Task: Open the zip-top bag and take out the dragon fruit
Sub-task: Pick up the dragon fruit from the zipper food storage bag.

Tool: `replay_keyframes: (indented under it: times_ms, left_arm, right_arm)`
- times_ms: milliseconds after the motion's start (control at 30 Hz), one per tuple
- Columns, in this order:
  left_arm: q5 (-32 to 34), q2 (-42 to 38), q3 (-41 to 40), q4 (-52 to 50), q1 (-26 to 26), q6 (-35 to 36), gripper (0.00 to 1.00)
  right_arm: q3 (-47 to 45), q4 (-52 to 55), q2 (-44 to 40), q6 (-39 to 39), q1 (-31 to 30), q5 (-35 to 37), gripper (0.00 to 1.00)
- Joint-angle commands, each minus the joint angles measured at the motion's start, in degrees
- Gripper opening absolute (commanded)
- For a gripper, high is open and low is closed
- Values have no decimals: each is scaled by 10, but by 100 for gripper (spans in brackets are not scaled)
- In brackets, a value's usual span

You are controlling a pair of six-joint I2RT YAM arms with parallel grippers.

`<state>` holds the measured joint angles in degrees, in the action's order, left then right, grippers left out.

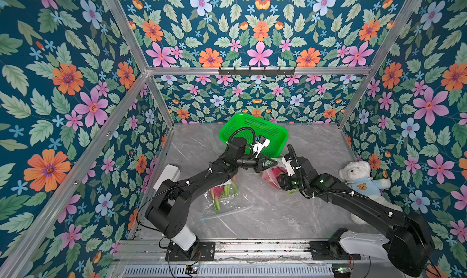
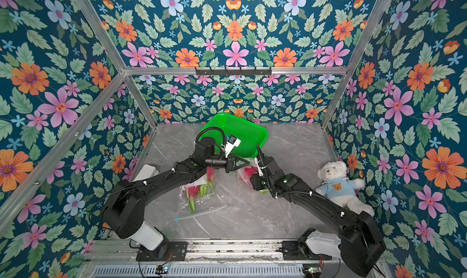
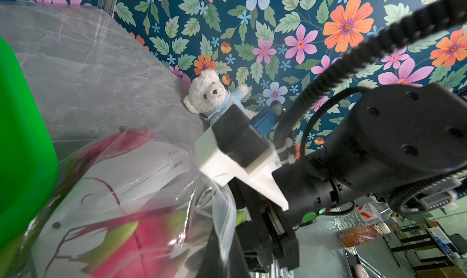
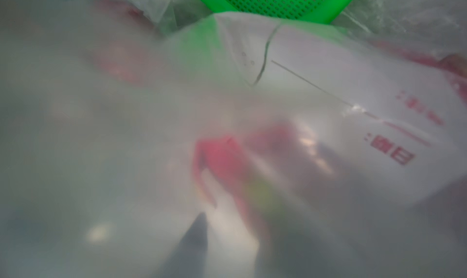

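**Fruit still bagged, film caught between the arms**

The zip-top bag [image 1: 271,174] hung near the middle of the desk [image 1: 290,213], just at 6 o'clock of the green basket [image 1: 255,130]. Pink dragon fruit [image 1: 277,171] was still inside it. The left jaws were fully closed, seemingly pinching a fold of the bag's upper film. The right jaws pressed at the bag from 3 o'clock. They stood about half open, but the film hid their tips, so I could not tell whether they held anything. A second bag [image 1: 227,201], also holding fruit, lay flat at 7 o'clock of the first.

The film looked thin, limp and slippery, so it would likely be best taken at the stiffer zip strip, one lip per side. The fruit seemed firm and fairly heavy, with leafy scales liable to snag. A grip across the oval's middle would probably serve best.
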<state>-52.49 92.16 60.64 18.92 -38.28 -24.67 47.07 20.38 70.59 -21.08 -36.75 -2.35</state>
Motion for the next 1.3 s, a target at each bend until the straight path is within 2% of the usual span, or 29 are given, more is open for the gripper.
replay_keyframes:
  times_ms: [0,100,267,500,567,800,867,967,1067,1167,1267]
  left_arm:
    - [-7,3,1,34,0,-4,0]
    - [-9,6,-4,33,0,-4,0]
    - [-12,13,-22,61,-1,-23,0]
    - [-2,14,-63,72,-14,-32,0]
    - [3,14,-81,69,-20,-31,0]
    - [30,8,-138,60,-41,-40,0]
    - [37,7,-145,60,-41,-41,0]
    - [44,9,-143,60,-43,-43,0]
    - [51,13,-138,61,-44,-43,0]
    - [52,20,-134,61,-44,-44,0]
    - [49,25,-133,61,-44,-45,0]
  right_arm:
    - [-9,25,5,7,0,21,52]
    - [-18,24,11,9,0,10,53]
    - [-42,-28,39,-7,0,-57,54]
    - [-48,-58,78,-21,0,-7,62]
    - [-52,-66,76,-22,1,1,68]
    - [-63,-70,54,-26,-4,14,70]
    - [-73,-82,40,-36,-4,-7,68]
    - [-85,-101,21,-63,-3,-78,65]
    - [-95,-106,2,-78,-3,-109,61]
    - [-104,-86,-34,-64,-3,-50,61]
    - [-102,-58,-58,-11,-3,9,65]
